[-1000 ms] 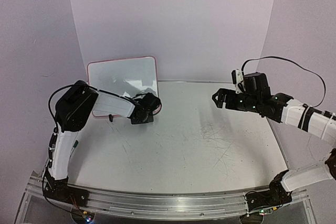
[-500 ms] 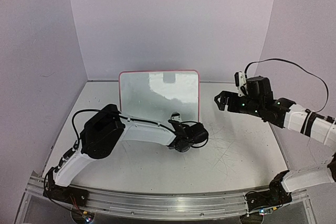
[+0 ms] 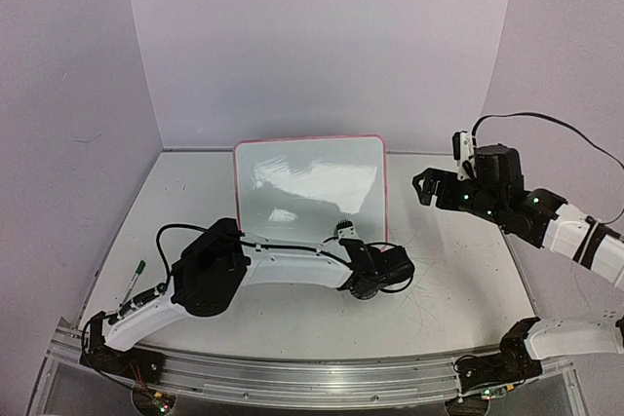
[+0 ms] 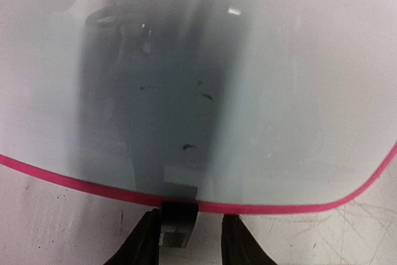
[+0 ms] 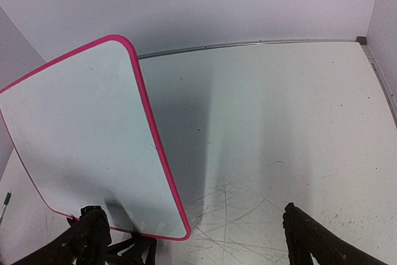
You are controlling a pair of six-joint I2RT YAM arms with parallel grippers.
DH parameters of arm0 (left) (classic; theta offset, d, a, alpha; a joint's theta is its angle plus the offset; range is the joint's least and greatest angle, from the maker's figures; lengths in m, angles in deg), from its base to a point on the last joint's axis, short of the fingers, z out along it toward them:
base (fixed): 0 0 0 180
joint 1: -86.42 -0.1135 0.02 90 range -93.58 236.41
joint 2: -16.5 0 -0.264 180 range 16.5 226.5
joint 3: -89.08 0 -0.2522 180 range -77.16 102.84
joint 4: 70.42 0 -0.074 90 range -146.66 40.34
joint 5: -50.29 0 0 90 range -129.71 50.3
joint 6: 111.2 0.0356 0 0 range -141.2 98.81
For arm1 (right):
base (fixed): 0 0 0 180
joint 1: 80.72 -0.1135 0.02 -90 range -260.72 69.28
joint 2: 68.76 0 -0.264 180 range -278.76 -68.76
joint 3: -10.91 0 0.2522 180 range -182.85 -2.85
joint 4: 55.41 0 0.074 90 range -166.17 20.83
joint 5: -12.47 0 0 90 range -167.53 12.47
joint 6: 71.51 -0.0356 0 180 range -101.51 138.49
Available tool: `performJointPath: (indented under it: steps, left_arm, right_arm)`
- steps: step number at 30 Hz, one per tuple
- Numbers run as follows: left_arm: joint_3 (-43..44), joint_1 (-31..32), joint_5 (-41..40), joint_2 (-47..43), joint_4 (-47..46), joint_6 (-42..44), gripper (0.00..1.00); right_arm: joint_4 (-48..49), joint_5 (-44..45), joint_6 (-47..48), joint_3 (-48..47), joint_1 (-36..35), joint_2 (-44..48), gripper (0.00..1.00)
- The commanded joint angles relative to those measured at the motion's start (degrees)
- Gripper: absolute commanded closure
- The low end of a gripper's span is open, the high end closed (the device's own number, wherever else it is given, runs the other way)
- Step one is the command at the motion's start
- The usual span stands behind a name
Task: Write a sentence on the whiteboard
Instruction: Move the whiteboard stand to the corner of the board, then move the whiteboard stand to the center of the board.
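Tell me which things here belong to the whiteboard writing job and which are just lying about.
Job: whiteboard, no writing visible; green-tipped marker lying at far left; left gripper straddling the board's clip foot.
Just about: right gripper, open and empty; scratched table.

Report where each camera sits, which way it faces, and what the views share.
Top external: above and behind the robot, looking down at the upright whiteboard; both arms show.
Left wrist: low, facing the whiteboard's bottom edge; the left gripper straddles a black clip foot.
Right wrist: raised at the right, looking down at table and whiteboard; open right gripper shows.
Shared: all three see the whiteboard.
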Motion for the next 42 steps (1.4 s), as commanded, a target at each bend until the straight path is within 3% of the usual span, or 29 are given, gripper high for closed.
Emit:
performJointPath:
  steps: [1,5,9,13,16,19,22,26,32,37,42]
  left_arm:
    - [-0.14,3.35,10.31,-0.77,-2.74,3.78,0.54]
    - [-3.49,4.07,10.60,-6.80,-3.31,11.61,0.33]
    - [-12.09,4.59,13.89,-15.24,-8.53,23.59,0.22]
    - [-32.30,4.74,19.47,-31.54,-24.97,37.49,0.16]
    - [-46.79,4.71,17.82,-44.31,-35.01,46.04,0.12]
    - [-57.25,4.28,13.60,-54.86,-39.35,52.73,0.09]
    - [-64.23,1.18,11.61,-63.97,-39.55,53.64,0.06]
    - [-71.05,-9.00,17.40,-74.91,-38.41,50.72,0.04]
    - [-72.50,-11.91,13.00,-83.94,-34.00,51.72,0.01]
    - [-73.32,-13.49,13.72,-85.58,-33.04,51.62,0.01]
    - [-73.35,-14.78,13.08,-85.66,-32.22,50.09,0.01]
  right_arm:
    - [-1.91,3.27,1.97,0.48,0.07,1.96,0.02]
    - [-2.36,3.21,1.84,0.37,0.02,1.99,0.02]
    - [-3.14,2.08,3.05,-0.06,0.06,0.87,0.02]
    - [-3.91,-3.04,4.15,-0.26,-0.89,-2.74,0.02]
    - [-4.05,-4.36,2.89,0.47,-3.55,-5.92,0.07]
    - [-2.55,-5.40,0.75,1.01,-7.54,-10.26,0.12]
    - [-1.96,-4.60,-2.56,-1.07,-13.32,-16.77,0.16]
    - [-0.41,-3.02,-7.97,-4.19,-18.35,-25.66,0.25]
    - [7.85,-3.16,-13.19,-2.03,-19.05,-31.75,0.48]
    - [14.83,-2.93,-12.78,-2.41,-20.56,-36.29,0.50]
    - [15.23,2.87,-13.56,-3.98,-21.38,-40.18,0.49]
